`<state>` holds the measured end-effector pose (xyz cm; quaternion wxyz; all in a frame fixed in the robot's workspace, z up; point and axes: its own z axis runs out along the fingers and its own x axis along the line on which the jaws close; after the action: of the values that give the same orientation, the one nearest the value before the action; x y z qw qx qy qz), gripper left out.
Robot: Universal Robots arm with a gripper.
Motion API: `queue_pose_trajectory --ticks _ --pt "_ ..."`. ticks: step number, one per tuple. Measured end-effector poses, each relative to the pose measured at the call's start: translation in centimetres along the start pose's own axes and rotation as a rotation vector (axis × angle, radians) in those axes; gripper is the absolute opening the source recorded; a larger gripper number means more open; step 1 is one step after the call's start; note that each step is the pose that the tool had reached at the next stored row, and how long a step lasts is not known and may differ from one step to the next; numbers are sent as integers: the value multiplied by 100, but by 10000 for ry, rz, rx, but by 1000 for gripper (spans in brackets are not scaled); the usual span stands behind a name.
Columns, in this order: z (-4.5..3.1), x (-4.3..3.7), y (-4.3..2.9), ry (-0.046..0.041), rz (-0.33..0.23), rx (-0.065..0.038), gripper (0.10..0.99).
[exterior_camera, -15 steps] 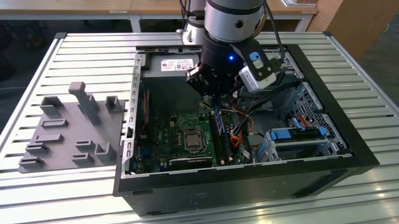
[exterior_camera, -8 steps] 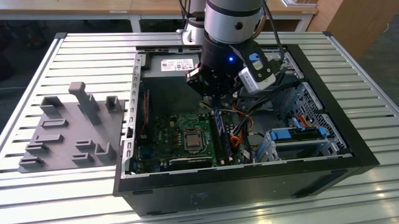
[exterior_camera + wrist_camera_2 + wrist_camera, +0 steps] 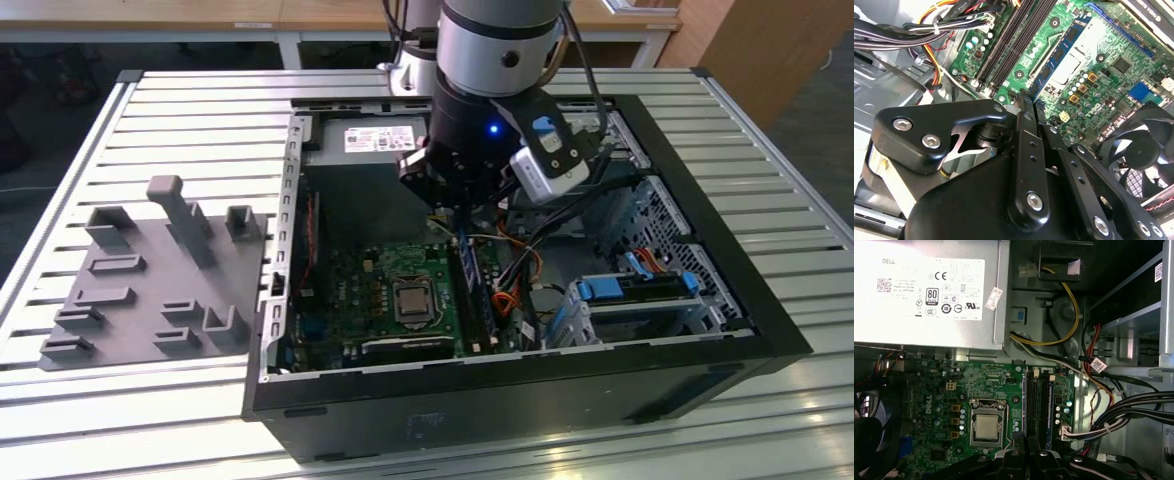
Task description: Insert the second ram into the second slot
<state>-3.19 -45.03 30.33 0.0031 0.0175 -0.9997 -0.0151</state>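
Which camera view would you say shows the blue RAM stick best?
The second wrist view: the blue RAM stick shows its face and chips, one end by the tool. The first wrist view gives a thin blue edge beside the slots; the exterior view, a narrow strip under the arm.

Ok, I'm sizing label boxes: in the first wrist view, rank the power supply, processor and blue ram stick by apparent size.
1. power supply, clearly largest.
2. processor.
3. blue ram stick: longer than the processor but far narrower, so these two are close.
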Motion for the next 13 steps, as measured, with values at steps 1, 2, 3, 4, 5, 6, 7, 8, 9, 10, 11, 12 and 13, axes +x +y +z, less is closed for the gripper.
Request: queue_pose_trajectory --ticks 1,2,3,4,5,6,7,8,9,10,11,12,13 --pt "3 0 0 0 0 -1 137" --pt "5 0 0 0 0 -1 137" --pt "8 0 0 0 0 -1 137" --pt "11 0 0 0 -1 -1 137" --pt "14 0 0 0 -1 -1 137" --pt "16 0 -1 0 -1 -1 137" --pt "18 0 -1 0 0 -1 137" --pt "21 0 -1 0 -1 -1 137" --pt "24 0 -1 0 -1 -1 137" --pt "26 0 -1 0 -1 -1 137" --pt "29 0 -1 -1 0 -1 137" --pt "31 0 -1 0 -1 -1 137" --pt "34 0 -1 0 0 -1 137"
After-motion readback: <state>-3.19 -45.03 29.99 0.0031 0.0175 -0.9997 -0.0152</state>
